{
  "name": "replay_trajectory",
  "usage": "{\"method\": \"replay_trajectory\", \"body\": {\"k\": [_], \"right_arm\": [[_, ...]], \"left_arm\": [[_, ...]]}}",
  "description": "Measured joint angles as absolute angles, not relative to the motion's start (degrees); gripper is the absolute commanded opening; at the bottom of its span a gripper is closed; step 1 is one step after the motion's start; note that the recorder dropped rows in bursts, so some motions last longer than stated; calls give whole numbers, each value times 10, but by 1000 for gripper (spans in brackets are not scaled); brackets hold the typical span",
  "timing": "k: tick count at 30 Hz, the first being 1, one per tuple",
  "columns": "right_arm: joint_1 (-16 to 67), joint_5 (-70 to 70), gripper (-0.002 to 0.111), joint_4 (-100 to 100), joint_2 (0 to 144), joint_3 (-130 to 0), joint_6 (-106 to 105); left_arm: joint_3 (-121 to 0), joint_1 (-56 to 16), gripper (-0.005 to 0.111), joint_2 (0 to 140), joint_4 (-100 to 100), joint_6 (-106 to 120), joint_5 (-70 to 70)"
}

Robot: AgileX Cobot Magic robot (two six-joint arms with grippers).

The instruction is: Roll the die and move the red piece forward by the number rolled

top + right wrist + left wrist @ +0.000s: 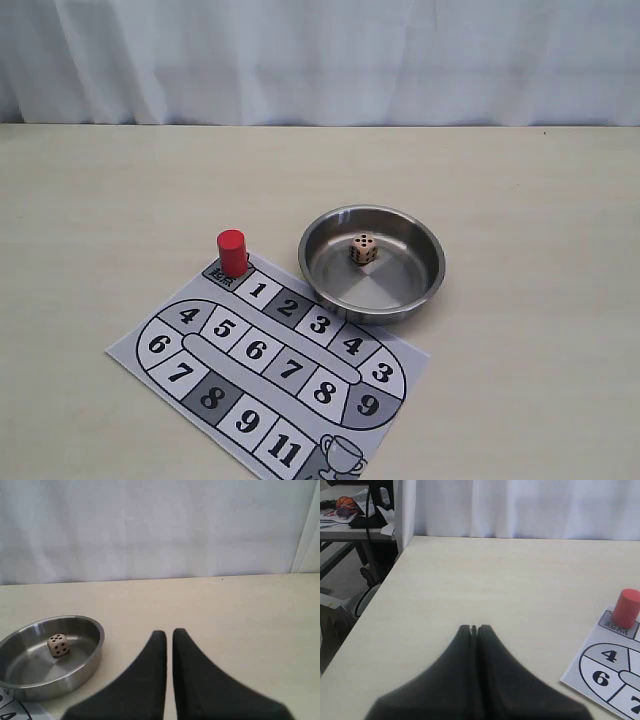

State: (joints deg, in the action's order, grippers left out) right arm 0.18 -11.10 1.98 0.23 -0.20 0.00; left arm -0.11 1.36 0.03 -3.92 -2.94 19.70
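Exterior view: the die [364, 248] rests in a steel bowl [325, 282], the red piece [232, 252] on the board's [190, 372] start square. Left gripper [474, 628] closed empty, right gripper [169, 632] barely parted. Rolling seems pending; next, grasp the die.

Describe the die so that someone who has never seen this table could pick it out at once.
Find the printed game board on the pale table; at its far right edge sits a round steel bowl. The die lies alone inside that bowl, near the middle. It is a tiny beige cube with dark pips, unlike the red piece, an upright cylinder on the board's start square.
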Motion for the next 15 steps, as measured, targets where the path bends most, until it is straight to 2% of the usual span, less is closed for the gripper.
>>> {"method": "replay_trajectory", "body": {"k": [15], "right_arm": [[2,-110,4,20,2,-2,-4]], "left_arm": [[-1,14,0,0,-39,-29,197]]}}
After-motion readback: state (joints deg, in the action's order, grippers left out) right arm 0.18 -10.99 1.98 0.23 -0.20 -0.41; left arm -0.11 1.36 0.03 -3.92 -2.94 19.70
